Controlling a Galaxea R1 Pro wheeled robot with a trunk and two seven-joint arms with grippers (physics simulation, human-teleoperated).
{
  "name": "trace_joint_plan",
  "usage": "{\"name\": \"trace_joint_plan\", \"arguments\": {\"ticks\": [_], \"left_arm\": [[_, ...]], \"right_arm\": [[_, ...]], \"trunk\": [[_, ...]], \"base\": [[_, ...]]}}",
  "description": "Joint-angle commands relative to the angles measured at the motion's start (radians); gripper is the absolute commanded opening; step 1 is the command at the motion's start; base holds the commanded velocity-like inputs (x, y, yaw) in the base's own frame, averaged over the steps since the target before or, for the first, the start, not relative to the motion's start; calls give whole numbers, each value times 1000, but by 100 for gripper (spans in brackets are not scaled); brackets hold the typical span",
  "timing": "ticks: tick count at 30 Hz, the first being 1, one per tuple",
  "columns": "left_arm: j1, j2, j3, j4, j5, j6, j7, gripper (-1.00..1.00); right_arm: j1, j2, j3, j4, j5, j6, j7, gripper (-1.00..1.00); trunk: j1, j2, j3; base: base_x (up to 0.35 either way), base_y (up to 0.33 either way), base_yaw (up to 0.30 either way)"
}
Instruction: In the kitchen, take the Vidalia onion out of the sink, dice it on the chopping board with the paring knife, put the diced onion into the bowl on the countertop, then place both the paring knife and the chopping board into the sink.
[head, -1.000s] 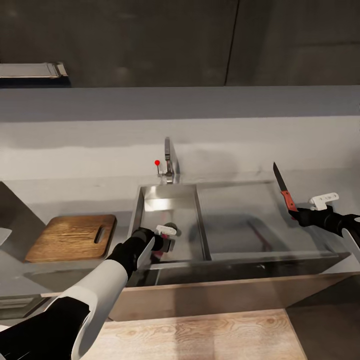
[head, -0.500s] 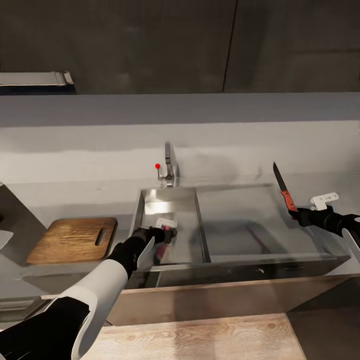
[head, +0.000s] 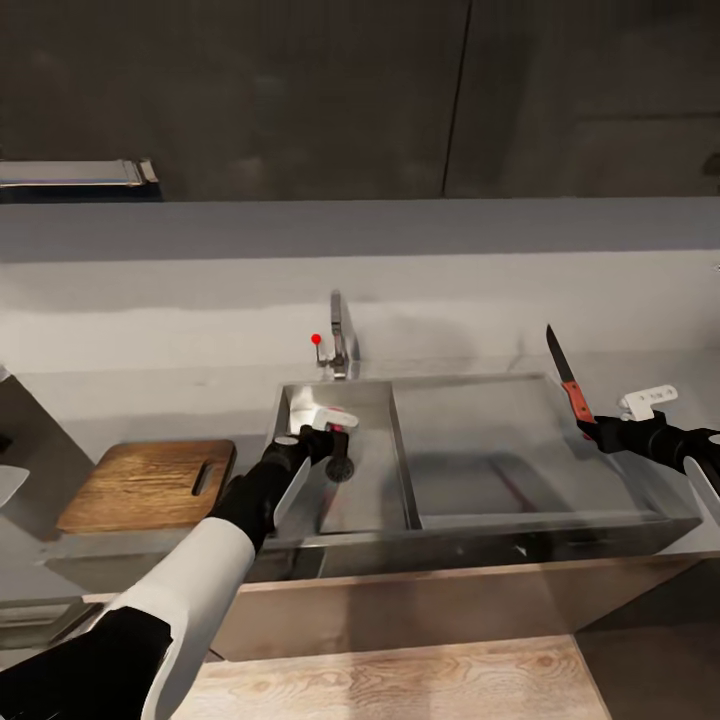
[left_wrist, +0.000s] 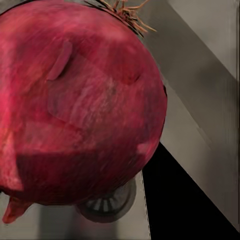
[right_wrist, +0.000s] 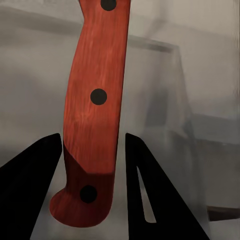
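- Left gripper (head: 335, 432), clamped on the onion (left_wrist: 75, 105), has risen from the sink (head: 400, 470) floor at mid-frame; board (head: 150, 485) next.
- Right gripper (head: 590, 428) still grips the knife (head: 566, 375), right edge.

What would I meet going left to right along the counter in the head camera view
chopping board → left gripper, shut on the Vidalia onion over the sink → paring knife, held upright in the right gripper
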Motion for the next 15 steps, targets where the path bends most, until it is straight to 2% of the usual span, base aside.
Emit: {"name": "trace_joint_plan", "arguments": {"ticks": [1,2,3,9,14,15], "left_arm": [[7,0,-1,-18,0,7,-2,-100],[11,0,-1,-28,0,7,-2,-100],[44,0,-2,-110,0,11,-3,-100],[114,0,-3,-248,0,25,-4,-100],[195,0,-4,-411,0,105,-8,-100],[251,18,-5,-558,0,177,-25,-100]], "right_arm": [[-1,0,0,-1,-5,6,1,-100],[-1,0,0,-1,-5,6,1,-100],[-1,0,0,-1,-5,6,1,-100],[-1,0,0,-1,-5,6,1,-100],[-1,0,0,-1,-5,6,1,-100],[-1,0,0,-1,-5,6,1,-100]], "trunk": [[1,-2,0],[1,-2,1],[1,-2,3],[1,-2,12],[1,-2,20],[1,-2,22]], "base": [[0,0,0],[0,0,0],[0,0,0],[0,0,0],[0,0,0],[0,0,0]]}}
